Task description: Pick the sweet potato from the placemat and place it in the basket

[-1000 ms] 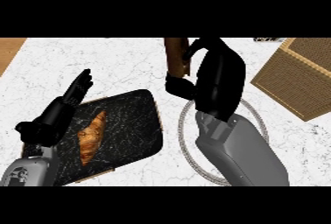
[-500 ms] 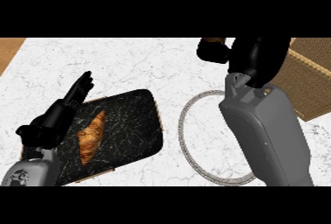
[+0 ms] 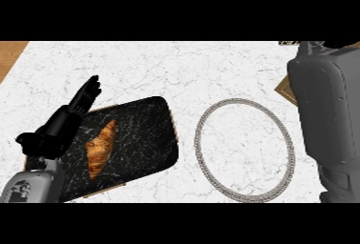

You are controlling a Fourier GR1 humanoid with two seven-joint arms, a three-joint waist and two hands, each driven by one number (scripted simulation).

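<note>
Counter [image 3: 141, 71] of white marble. Right forearm [image 3: 330, 119], grey, rising along the right edge; its hand out of sight, the sweet potato too. Black tray [image 3: 141, 138] carrying a croissant [image 3: 100, 148]. Flat braided ring [image 3: 199, 143]. Left hand [image 3: 67, 121], fingers straight, resting at the tray's left edge.

Bright, even light; faint soft shadows.
</note>
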